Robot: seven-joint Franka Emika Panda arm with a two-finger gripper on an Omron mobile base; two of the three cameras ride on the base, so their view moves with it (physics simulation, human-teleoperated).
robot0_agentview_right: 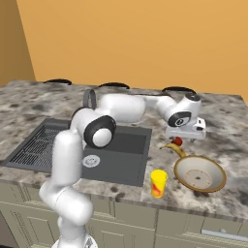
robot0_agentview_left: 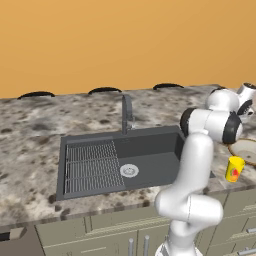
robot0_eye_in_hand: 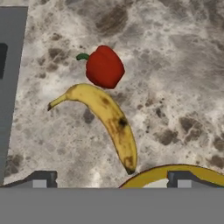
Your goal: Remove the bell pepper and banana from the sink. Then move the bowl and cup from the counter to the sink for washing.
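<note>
The white arm reached forward and rightward past the sink (robot0_agentview_right: 121,150), its gripper (robot0_eye_in_hand: 111,178) pointed downward, jaws spread wide apart, holding nothing.

open gripper (robot0_agentview_right: 186,136) hovering over counter (robot0_agentview_right: 227,140) right of sink (robot0_agentview_right: 131,157), just above red pepper (robot0_agentview_right: 178,141) and banana (robot0_agentview_right: 174,147). beige bowl (robot0_agentview_right: 200,174) nearer and right, touching banana's tip; yellow cup (robot0_agentview_right: 158,183) near front edge.
</note>
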